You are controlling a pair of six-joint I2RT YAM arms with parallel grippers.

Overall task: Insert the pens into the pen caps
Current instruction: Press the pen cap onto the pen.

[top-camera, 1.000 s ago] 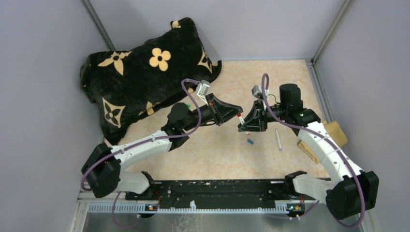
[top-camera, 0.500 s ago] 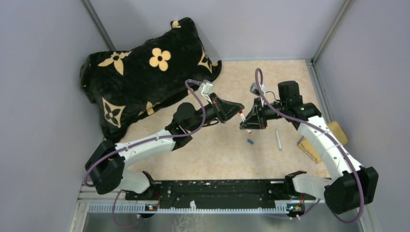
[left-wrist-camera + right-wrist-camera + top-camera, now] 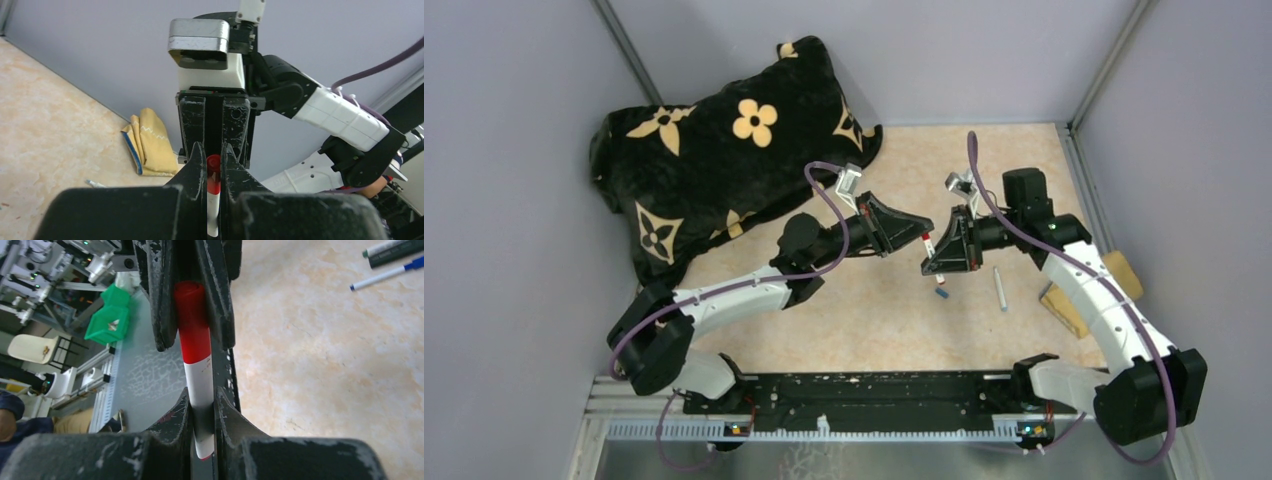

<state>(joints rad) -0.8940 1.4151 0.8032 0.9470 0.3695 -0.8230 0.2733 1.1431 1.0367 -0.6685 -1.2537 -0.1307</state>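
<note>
One pen point(image 3: 199, 382) with a white barrel and a red pen cap point(image 3: 191, 315) is gripped by both arms above the middle of the table. My right gripper point(image 3: 202, 395) is shut on the white barrel. My left gripper point(image 3: 213, 150) is shut on the red cap point(image 3: 213, 167), which sits on the pen. From above, the two grippers meet nose to nose, left point(image 3: 921, 237) and right point(image 3: 931, 262). A blue cap point(image 3: 941, 293) and a grey pen point(image 3: 1000, 288) lie on the table just below them. A blue-ended pen point(image 3: 385, 276) and a thicker black one point(image 3: 400, 250) lie further off.
A black pillow with tan flowers point(image 3: 724, 160) fills the back left. A folded yellow cloth point(image 3: 1114, 285) lies by the right wall under the right arm. Grey walls close in the left, back and right sides. The black base rail point(image 3: 874, 390) runs along the near edge.
Both grippers have shifted and re-angled slightly while staying shut on the red-capped pen between them. The blue cap and grey pen on the table have not moved.
</note>
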